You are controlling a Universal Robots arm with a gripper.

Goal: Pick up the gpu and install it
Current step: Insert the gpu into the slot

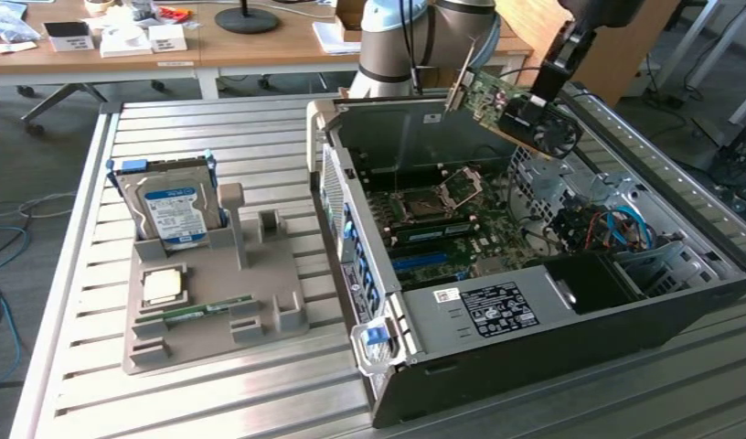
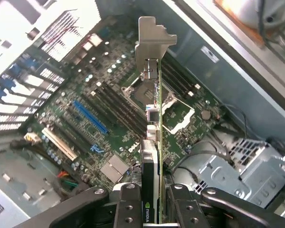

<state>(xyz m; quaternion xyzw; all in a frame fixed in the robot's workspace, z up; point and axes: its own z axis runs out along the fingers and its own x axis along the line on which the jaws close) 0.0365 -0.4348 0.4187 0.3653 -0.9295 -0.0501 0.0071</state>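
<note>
Dark gripper (image 2: 154,202) clamps the thin, flat green gpu (image 1: 497,102) above the motherboard (image 2: 85,142).

Wrist (image 1: 577,37) tilts downward, jaws clamped on the gpu (image 1: 507,101).

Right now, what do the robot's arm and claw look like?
The arm is a fat, pale grey tube with a thin dark cable running along it. The gripper is black, with two flat fingers dotted with round screws.
</note>
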